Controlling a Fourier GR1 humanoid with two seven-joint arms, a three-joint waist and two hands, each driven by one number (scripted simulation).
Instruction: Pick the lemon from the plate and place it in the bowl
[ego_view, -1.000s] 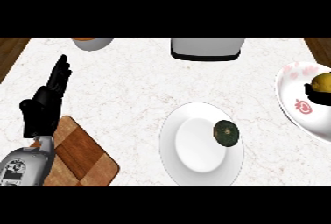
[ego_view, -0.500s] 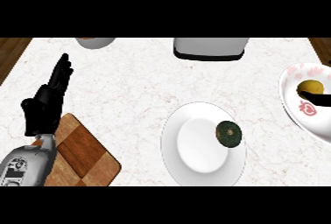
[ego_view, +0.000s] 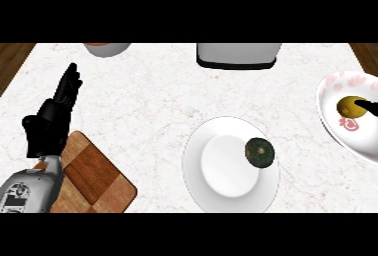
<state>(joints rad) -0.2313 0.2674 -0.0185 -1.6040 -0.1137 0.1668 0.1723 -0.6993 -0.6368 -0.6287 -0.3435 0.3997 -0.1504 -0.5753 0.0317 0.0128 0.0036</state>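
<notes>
I see bright, even light all over the white marble counter top (ego_view: 162, 105), with no glare. The round white plate (ego_view: 221, 185) casts only a thin, soft shadow. Things near the edges look stretched.

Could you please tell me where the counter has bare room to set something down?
The widest bare patch lies between the left hand, the grey appliance and the white plate. It is crowded at the right, where the patterned bowl sits near that plate.
</notes>
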